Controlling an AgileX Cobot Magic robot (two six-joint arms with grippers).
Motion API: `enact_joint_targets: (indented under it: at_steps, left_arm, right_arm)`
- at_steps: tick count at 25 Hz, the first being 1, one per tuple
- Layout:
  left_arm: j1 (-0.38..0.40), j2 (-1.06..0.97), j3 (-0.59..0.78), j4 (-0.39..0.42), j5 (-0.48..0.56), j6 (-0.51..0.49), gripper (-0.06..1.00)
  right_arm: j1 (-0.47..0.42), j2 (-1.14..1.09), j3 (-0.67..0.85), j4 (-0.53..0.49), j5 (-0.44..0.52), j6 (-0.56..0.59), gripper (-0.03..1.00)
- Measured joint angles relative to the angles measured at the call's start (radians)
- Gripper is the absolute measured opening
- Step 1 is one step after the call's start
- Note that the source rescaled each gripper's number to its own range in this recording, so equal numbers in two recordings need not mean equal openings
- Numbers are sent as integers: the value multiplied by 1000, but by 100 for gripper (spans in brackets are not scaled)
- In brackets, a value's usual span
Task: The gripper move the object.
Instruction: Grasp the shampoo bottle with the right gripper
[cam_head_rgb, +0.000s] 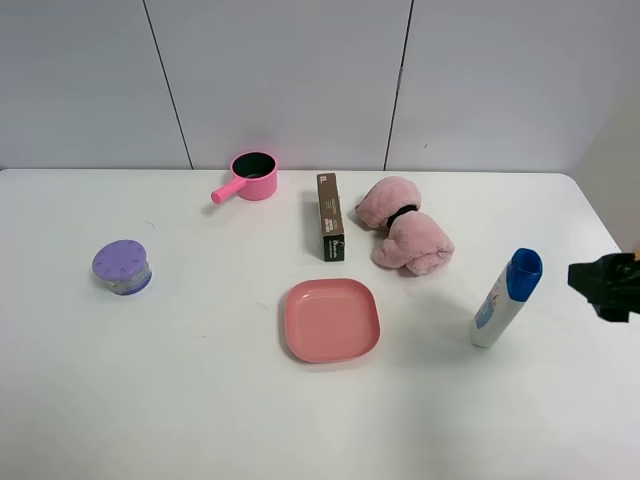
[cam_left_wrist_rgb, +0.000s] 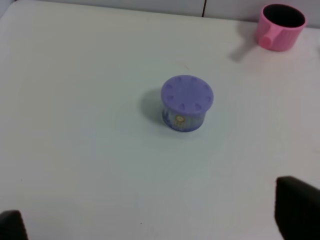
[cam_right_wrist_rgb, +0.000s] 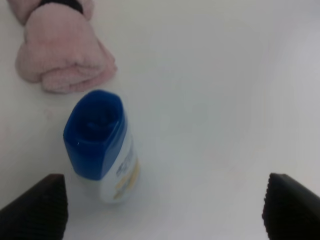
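White table (cam_head_rgb: 150, 400) carries the bottle (cam_head_rgb: 503, 305) upright, right of the pink plate (cam_head_rgb: 331, 320). Overhead, the right gripper (cam_head_rgb: 603, 285) is only a dark block near the bottle; its wrist view shows jaws wide apart, not touching the bottle. The left gripper (cam_left_wrist_rgb: 150, 222) has its jaws spread too, near a purple jar (cam_left_wrist_rgb: 187, 102).

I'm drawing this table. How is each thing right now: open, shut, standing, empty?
Slim white plastic bottle with blue cap: upright, capped, unheld.
Pink pot: upright, looks empty.
Purple-lidded round jar: lid on.
Dark brown box: lying flat.
Pink square plate: empty.
Pink plush roll: rolled, black band.
Left gripper: open, empty.
Right gripper: open, empty.
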Motion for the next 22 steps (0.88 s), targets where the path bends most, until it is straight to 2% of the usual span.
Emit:
enact_joint_targets:
  at_steps: [6, 12, 18, 22]
  left_arm:
    - [0, 0, 0, 0, 0, 0, 100]
    - [0, 0, 0, 0, 0, 0, 100]
    - [0, 0, 0, 0, 0, 0, 100]
    - [0, 0, 0, 0, 0, 0, 100]
  right_arm:
    - [4, 0, 22, 1, -11, 24, 81]
    - [4, 0, 88, -51, -9, 30, 81]
    - [4, 0, 115, -66, -52, 25, 81]
    - [4, 0, 115, -67, -92, -2, 74]
